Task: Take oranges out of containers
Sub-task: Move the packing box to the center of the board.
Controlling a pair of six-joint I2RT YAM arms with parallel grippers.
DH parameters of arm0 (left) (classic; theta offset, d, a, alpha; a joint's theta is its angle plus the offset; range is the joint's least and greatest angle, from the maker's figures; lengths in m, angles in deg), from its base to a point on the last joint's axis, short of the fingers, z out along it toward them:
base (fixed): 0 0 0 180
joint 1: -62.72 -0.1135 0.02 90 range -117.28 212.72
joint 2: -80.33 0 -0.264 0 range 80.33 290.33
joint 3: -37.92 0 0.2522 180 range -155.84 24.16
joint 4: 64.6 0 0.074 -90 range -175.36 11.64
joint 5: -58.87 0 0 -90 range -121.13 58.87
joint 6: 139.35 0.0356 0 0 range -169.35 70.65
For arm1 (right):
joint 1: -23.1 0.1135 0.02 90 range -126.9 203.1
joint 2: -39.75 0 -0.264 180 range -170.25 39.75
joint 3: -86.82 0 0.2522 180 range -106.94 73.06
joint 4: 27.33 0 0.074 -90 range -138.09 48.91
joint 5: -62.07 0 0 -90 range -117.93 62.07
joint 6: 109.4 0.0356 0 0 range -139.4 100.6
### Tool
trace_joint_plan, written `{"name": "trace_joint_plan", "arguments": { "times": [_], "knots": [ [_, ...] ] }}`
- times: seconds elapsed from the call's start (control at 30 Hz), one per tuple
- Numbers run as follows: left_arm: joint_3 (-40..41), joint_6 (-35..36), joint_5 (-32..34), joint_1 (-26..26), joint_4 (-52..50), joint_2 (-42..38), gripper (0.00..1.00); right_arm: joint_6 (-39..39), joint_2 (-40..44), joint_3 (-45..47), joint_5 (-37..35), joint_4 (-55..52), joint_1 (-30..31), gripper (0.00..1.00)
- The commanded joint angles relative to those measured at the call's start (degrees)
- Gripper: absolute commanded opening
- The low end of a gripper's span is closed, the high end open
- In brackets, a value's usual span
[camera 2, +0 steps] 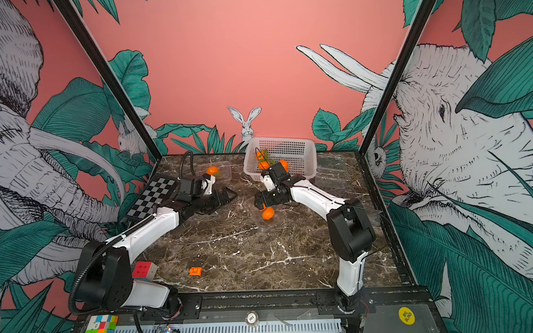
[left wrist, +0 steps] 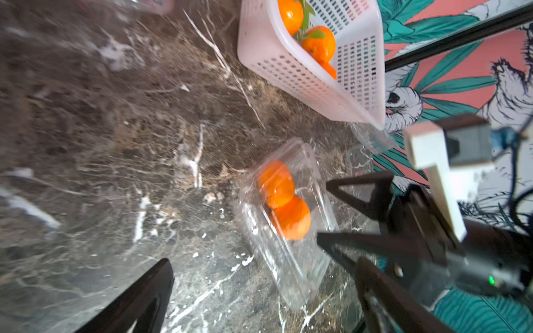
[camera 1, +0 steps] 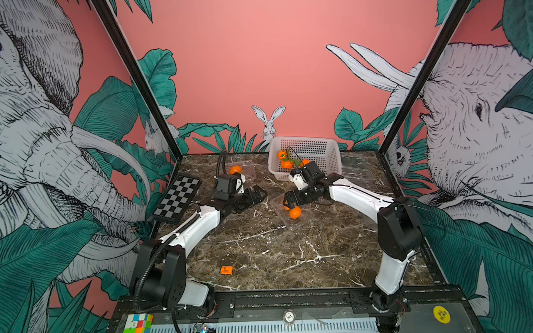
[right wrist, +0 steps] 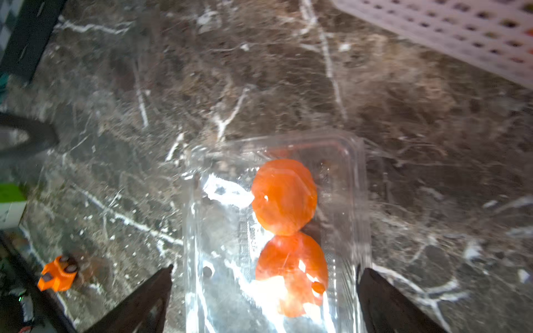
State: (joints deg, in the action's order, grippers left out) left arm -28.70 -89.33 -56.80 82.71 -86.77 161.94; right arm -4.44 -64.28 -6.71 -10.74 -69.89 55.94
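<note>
**Opening the central container.** The right tool (right wrist: pixel 265 269), jaws standing wide and holding nothing, is hanging low over one end of a clear container (right wrist: pixel 225 230) lying mid-worktop (right wrist: pixel 115 129). Its fingers are straddling the box's width; whether they are touching the walls cannot be told. Two oranges (right wrist: pixel 284 196) are sitting inside, touching, in a row along the box. They are showing through faceted plastic, so the lid is probably shut over them.

The left tool (camera 1: pixel 257 193), equally wide and empty, is pointing at the same box from the opposite side, near but apart.

At the back, a white basket (camera 1: pixel 304 139) is holding three more fruits (camera 1: pixel 286 164). A further orange (camera 1: pixel 235 170) is sitting in a second box at the back left.

*Technique.* The thin shell is likely to flex and skate on the polished stone. One tool should therefore be pinning the base rim while the other is lifting the lid's lip. Neither should be squeezing across the fruit. Once the lid is open, the tool should be coming down from above and closing gently across an orange's widest part, clear of its neighbour.
</note>
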Motion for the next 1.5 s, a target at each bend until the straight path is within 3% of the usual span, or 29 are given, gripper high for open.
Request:
{"name": "trace_joint_plan", "arguments": {
  "times": [0.0, 0.2, 0.37, 0.5, 0.8, 1.17, 1.3, 1.47],
  "knots": [
    [-2.85, 2.39, 1.06, 0.24, -3.25, 0.80, 0.99, 3.10, 7.70, 5.06, -1.27, 2.49, -3.11, 0.99],
    [-12.62, 5.96, 5.68, 0.23, -5.40, 11.41, 0.99, 20.72, 20.62, 22.21, -1.14, 10.07, -7.13, 0.99],
    [-20.28, 9.27, 4.05, 1.48, -2.54, 22.12, 0.99, 28.37, 21.26, 31.18, 2.93, 19.78, -5.15, 0.99],
    [-23.78, 11.19, 0.95, 3.18, -0.40, 27.09, 0.99, 30.13, 19.80, 31.95, 3.24, 22.82, -1.81, 0.98],
    [-15.68, 5.28, -5.80, 6.20, 13.98, 25.72, 0.99, 32.74, 14.38, 28.15, 4.89, 26.93, -0.04, 0.98],
    [6.58, -10.47, -2.66, 6.52, 31.60, 11.69, 0.99, 30.49, 3.27, 12.71, 6.88, 21.67, -5.10, 0.99],
    [9.53, -13.62, -1.98, 8.71, 33.28, 8.60, 0.99, 26.06, -2.66, 3.64, 4.76, 12.64, -7.09, 0.99],
    [10.98, -13.70, 0.02, 10.00, 27.23, 6.67, 0.99, 22.76, -3.34, 1.27, 2.66, 7.27, -11.17, 0.99]
  ]
}}
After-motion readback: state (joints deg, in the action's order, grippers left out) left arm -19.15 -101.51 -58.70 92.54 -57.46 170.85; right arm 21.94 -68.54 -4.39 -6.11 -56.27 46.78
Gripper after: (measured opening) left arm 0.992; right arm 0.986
